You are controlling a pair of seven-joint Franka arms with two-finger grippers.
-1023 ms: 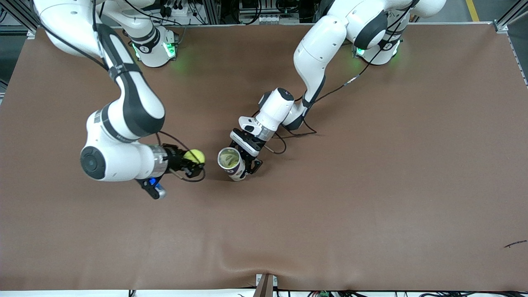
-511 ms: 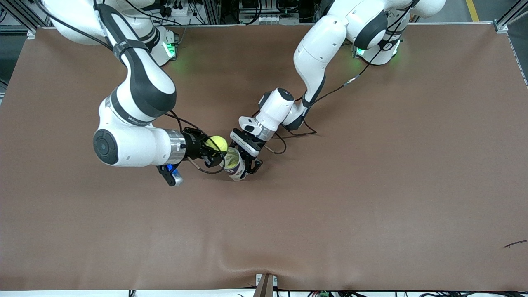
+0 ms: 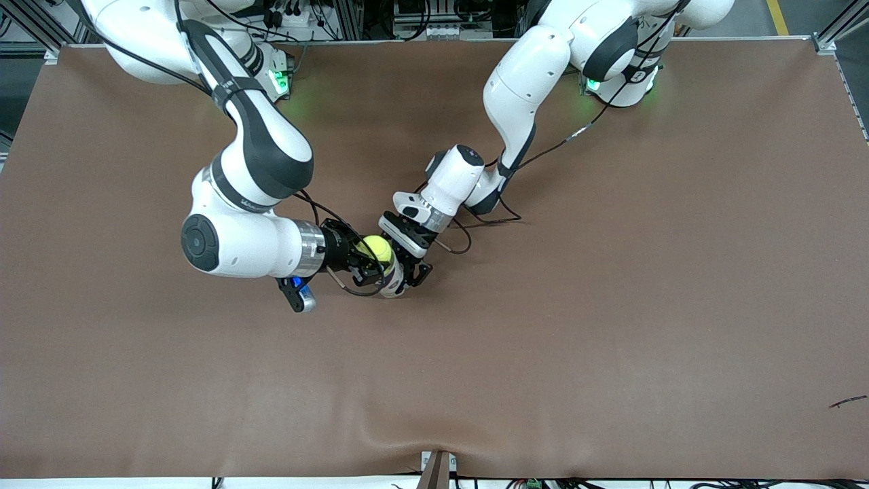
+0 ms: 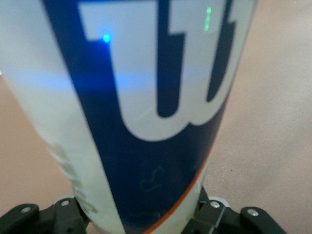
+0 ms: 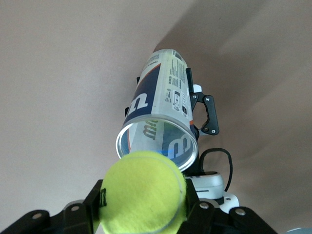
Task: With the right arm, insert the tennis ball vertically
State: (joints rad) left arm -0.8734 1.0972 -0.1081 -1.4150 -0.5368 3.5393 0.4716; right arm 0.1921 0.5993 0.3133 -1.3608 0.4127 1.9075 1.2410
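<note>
My right gripper (image 3: 370, 261) is shut on a yellow-green tennis ball (image 3: 377, 250) and holds it right over the open mouth of the ball can. The ball (image 5: 145, 190) fills the lower part of the right wrist view, just in front of the can's rim (image 5: 157, 141). The clear can with a blue and white label (image 3: 394, 281) stands upright on the table, mostly hidden under the ball. My left gripper (image 3: 410, 266) is shut on the can (image 4: 146, 112), which fills the left wrist view.
The brown table mat (image 3: 611, 272) spreads wide all around. A black cable (image 3: 475, 224) loops on the table beside the left wrist. A small dark mark (image 3: 847, 402) lies near the front corner at the left arm's end.
My right arm has carried the ball toward the left arm's end of the table, from beside the can to over its mouth. The left gripper and the can have stayed still.
</note>
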